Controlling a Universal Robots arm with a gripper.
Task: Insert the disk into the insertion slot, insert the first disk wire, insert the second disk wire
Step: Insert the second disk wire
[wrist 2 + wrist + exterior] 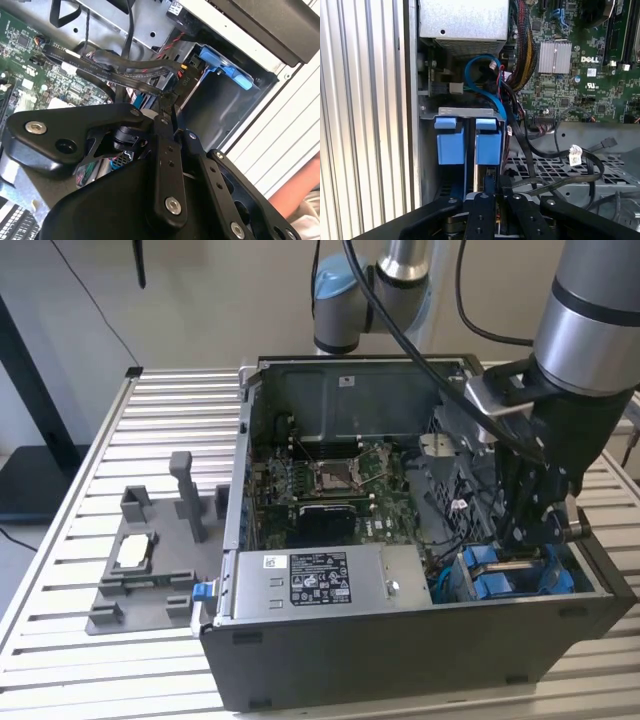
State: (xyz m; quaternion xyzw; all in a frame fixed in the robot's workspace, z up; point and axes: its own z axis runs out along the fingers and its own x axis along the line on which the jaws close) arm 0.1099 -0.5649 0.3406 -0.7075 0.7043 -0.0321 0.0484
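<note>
The disk sits edge-on in the insertion slot (465,111), a grey metal bay in the case's corner at the exterior view's right. Its blue carrier tabs (452,140) show side by side, and a blue tab (225,67) and blue carriers (500,575) show too. My gripper (525,545) reaches down into the case just over the carriers. Its black fingers (162,145) stand close together on the black connector of a disk wire (172,92), whose dark cable runs back toward the board. In the first wrist view the gripper (492,184) hovers right at the carriers' edge.
A grey power-supply box (310,575) lies along the case's front wall. The motherboard (335,475) with its square socket fills the middle. Loose black cables (555,165) and a blue cable (480,85) crowd the bay. A grey fixture (140,550) stands on the slatted table. A person's arm (300,195) is beside the case.
</note>
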